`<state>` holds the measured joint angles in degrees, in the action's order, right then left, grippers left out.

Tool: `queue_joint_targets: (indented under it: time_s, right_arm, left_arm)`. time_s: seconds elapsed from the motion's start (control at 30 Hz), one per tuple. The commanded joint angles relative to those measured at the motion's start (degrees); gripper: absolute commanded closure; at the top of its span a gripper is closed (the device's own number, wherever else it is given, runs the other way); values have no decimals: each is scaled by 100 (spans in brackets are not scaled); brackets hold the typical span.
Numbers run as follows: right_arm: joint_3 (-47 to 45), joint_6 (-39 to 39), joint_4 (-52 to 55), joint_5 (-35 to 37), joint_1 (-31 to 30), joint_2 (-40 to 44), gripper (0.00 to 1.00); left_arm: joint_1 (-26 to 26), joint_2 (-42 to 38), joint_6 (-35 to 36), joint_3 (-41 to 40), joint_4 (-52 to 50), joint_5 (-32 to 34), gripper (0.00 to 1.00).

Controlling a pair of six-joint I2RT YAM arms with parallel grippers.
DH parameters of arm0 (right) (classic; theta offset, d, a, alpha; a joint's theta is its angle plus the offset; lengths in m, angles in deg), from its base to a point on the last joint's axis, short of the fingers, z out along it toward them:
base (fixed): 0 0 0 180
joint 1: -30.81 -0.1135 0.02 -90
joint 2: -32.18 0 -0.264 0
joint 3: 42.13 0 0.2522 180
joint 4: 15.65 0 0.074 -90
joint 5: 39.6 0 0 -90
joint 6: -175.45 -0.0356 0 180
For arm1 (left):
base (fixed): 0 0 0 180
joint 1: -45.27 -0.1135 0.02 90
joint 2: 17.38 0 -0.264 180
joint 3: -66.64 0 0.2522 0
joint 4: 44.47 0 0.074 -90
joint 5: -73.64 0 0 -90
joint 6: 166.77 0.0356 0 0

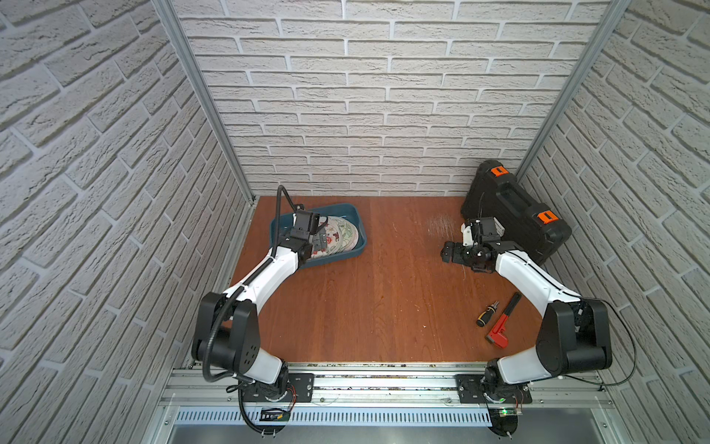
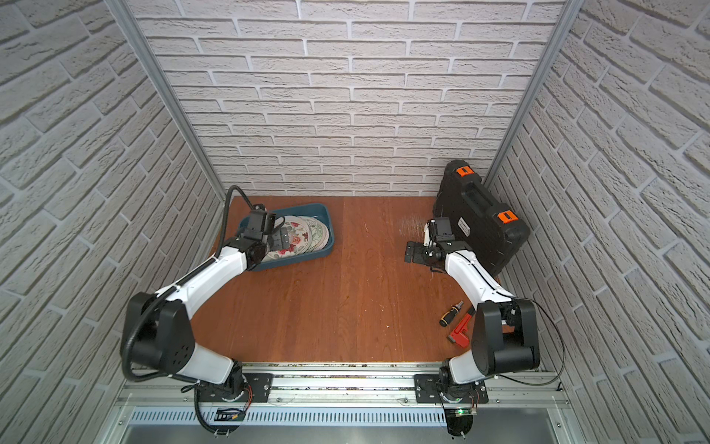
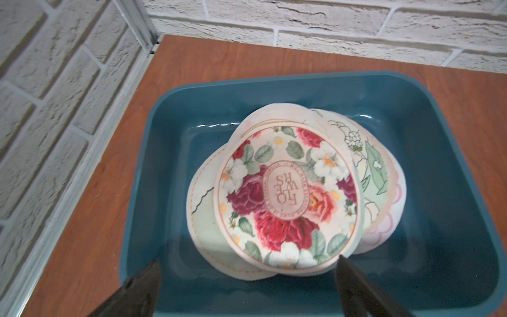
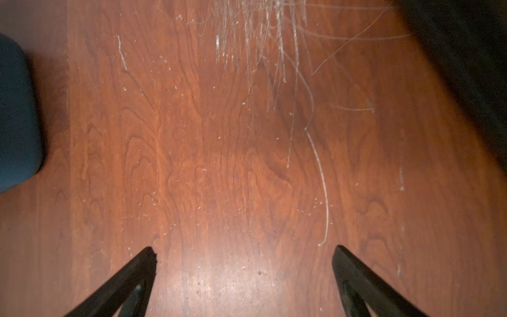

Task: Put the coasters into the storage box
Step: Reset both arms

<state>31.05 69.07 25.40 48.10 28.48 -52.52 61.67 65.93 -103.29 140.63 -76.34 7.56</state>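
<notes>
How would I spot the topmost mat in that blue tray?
Look to the far left corner of the table, where the teal storage box sits. Its coasters lie overlapped in a pile; the rose coaster on top alone bears red and pink roses around an oval label.

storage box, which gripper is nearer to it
Left. The left gripper hangs open above the storage box and its coasters; the right gripper is across the table, beside the black case.
</notes>
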Motion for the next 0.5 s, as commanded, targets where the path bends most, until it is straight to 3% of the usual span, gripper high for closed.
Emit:
queue_joint_targets:
  time_s: [0.0,0.23,0.47]
  right_arm:
    - [-269,267,-616,671,-30,215,0]
    - [-866,983,-1881,1254,-27,144,0]
    - [-1577,1366,-3568,1307,-90,-55,0]
  left_arm:
    - [29,-551,-129,-542,99,578,2]
    - [74,-1843,80,-1915,778,1166,2]
    - [74,-2619,813,-3314,2647,1264,2]
